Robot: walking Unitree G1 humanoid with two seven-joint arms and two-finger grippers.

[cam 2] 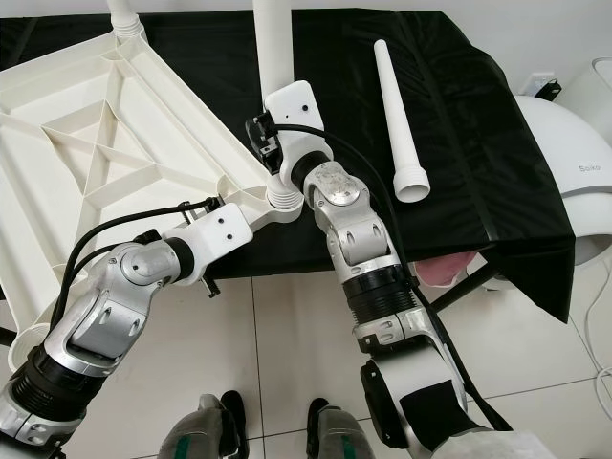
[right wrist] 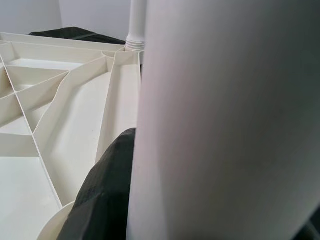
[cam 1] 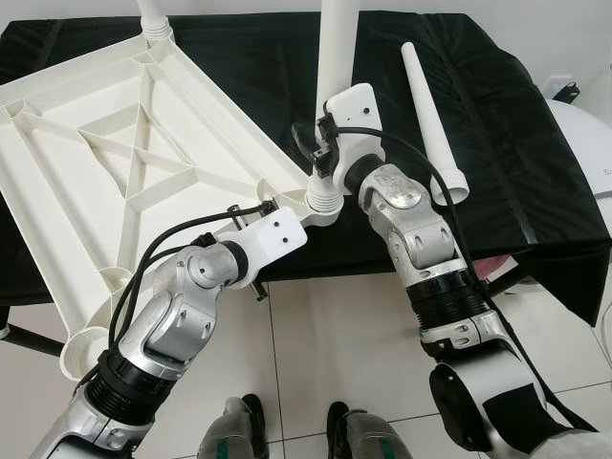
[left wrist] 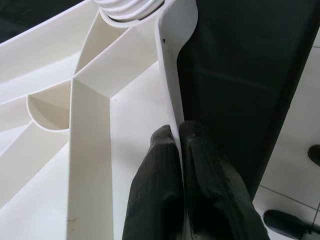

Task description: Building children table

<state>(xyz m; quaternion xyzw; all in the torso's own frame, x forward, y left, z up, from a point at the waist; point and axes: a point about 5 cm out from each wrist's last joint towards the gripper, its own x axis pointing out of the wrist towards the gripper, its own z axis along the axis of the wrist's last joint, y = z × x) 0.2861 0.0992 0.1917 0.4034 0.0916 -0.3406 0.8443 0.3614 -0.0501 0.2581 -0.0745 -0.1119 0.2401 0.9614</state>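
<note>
The white ribbed table top [cam 1: 115, 163] lies upside down on a black-covered table [cam 1: 497, 191], overhanging its front edge. My left gripper [left wrist: 176, 131] is shut on the top's thin rim [left wrist: 170, 90], just short of the near corner socket [cam 1: 325, 196]. An upright white leg [cam 1: 337, 48] stands in that socket, and my right gripper [cam 1: 318, 153] is shut on it just above the ribbed collar. One black finger [right wrist: 107, 195] presses against the leg [right wrist: 225, 120]. A second leg [cam 1: 153, 14] stands at the far corner. A loose leg [cam 1: 430, 115] lies on the cloth to the right.
A white rounded appliance [cam 1: 583, 143] stands off the table's right end. The black cloth hangs over the front right corner, with something pink [cam 1: 492, 268] beneath. My feet [cam 1: 239, 430] stand on pale tiled floor close to the table's front edge.
</note>
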